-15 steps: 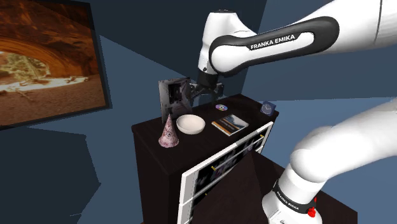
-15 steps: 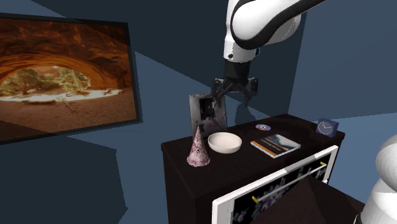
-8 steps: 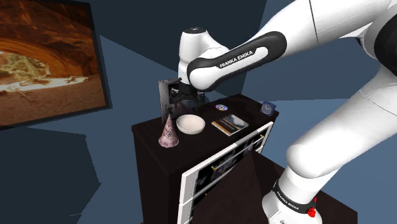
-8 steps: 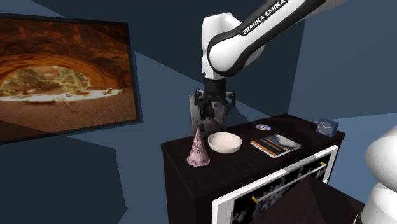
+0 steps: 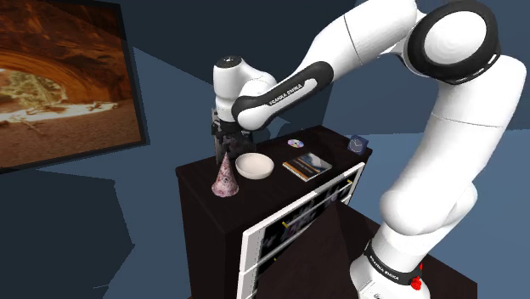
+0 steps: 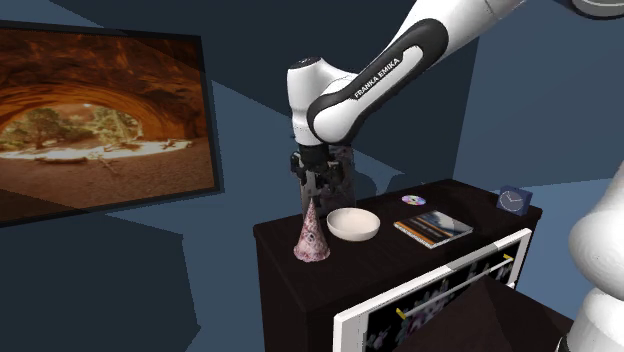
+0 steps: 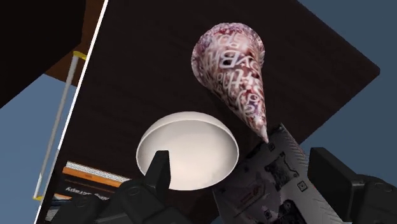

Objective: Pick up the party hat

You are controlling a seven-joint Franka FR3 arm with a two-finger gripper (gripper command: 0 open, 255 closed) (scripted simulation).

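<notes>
The party hat point(image 5: 225, 178) is a maroon cone with white lettering, standing upright on the dark dresser top point(image 5: 259, 200) beside a white bowl point(image 5: 254, 166). My gripper point(image 5: 222, 146) hangs just above the hat's tip, pointing down. The second exterior view shows the same: gripper point(image 6: 317, 190) over hat point(image 6: 311, 237). In the wrist view the hat point(image 7: 235, 70) lies ahead of the open gripper point(image 7: 240, 159), with its tip toward the fingers. Both fingers stand well apart and touch nothing.
A grey picture frame point(image 7: 273, 181) stands close behind the hat, under the gripper. The bowl point(image 6: 353, 224), a book point(image 5: 307, 166), a disc point(image 5: 296, 143) and a small clock point(image 5: 358, 144) share the top. The drawers in front are shut.
The arm has swung toward the shoulder view's left and come down. The gripper went from beside the picture frame to just above the hat's tip. The hat has not moved.
</notes>
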